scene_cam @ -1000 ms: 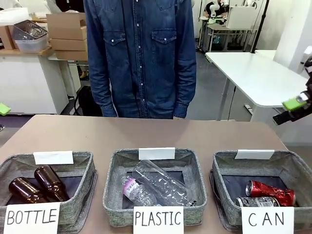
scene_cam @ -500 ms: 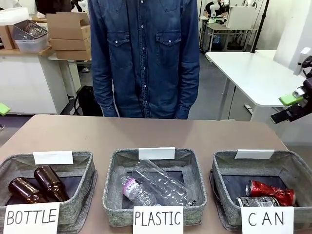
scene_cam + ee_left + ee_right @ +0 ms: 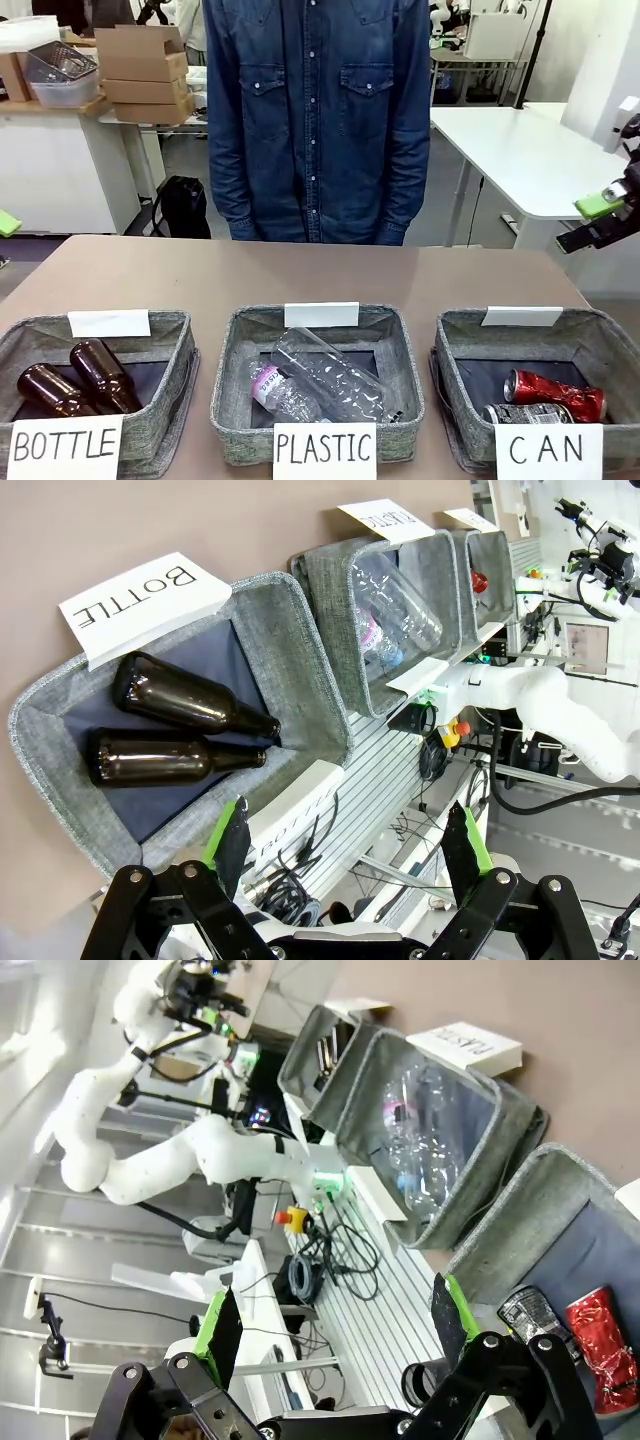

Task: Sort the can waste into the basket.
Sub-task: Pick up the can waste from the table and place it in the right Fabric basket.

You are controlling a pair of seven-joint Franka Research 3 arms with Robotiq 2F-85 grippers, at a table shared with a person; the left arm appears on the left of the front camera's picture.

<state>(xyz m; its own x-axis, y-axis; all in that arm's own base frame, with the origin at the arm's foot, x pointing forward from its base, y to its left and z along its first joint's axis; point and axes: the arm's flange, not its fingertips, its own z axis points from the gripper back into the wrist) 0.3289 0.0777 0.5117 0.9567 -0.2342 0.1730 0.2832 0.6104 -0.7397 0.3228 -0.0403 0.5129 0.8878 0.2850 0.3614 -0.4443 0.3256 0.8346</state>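
Note:
The red can [image 3: 556, 393] and the dark can [image 3: 527, 412] lie side by side on their sides in the grey basket [image 3: 603, 338] signed "CAN" at the front right. My right gripper [image 3: 598, 222] hangs open and empty high above the table's right edge, off to the right of that basket. In the right wrist view its fingers [image 3: 447, 1316] stand wide apart, with the red can [image 3: 601, 1351] and the dark can [image 3: 529, 1313] in the basket [image 3: 520, 1220] beyond them. My left gripper [image 3: 348, 845] is open and empty, out past the "BOTTLE" basket [image 3: 300, 670].
The "BOTTLE" basket [image 3: 168, 335] holds two brown glass bottles [image 3: 100, 375]. The middle "PLASTIC" basket [image 3: 240, 345] holds clear plastic bottles [image 3: 325, 385]. A person in a denim shirt [image 3: 320, 120] stands at the far edge. Bare brown tabletop [image 3: 300, 275] lies behind the baskets.
The person has stepped a little to the picture's right. My right gripper has turned slightly at the right edge. Cans and baskets have not moved.

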